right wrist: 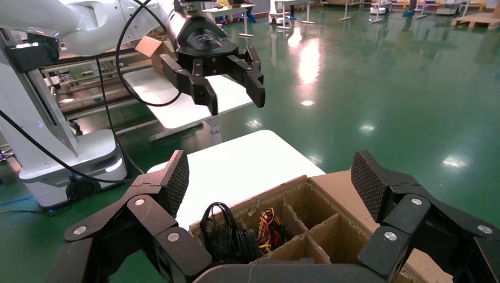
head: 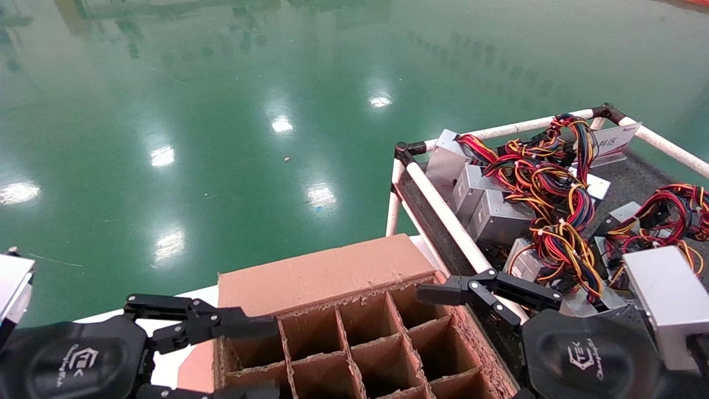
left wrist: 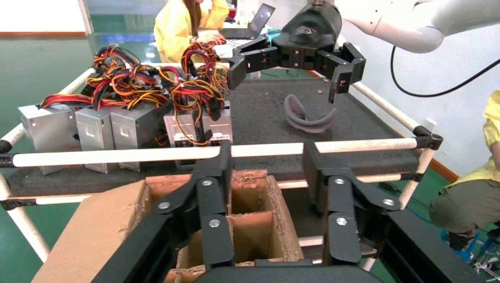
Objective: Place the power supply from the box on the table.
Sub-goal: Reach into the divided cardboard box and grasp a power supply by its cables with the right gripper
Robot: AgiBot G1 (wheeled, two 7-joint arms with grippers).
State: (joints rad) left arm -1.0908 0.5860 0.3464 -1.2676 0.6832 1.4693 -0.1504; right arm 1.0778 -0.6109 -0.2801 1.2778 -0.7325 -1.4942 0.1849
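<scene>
Cardboard filled the lower middle of the head view: the box (head: 354,332) with its ragged dividers. At the lower left of that frame the left gripper (head: 207,354) hung over the box's left edge, its fingers spread and holding nothing. At the lower right the right gripper (head: 487,293) stood over the box's right edge, also spread wide and empty.

The power supply itself was mostly hidden. In the right wrist view only a bundle of black cables (right wrist: 227,239) rose from a cell at the lower centre, beside a cell with red and yellow wires (right wrist: 270,225).

At the right of the head view lay the table (head: 637,177), crowded with grey units (head: 498,216).

I judged the unit heavy, stiff and smooth-sided, while its cables were soft and would slip or stretch. The hold should therefore be on the metal body, across two opposite faces, not on the cables.
</scene>
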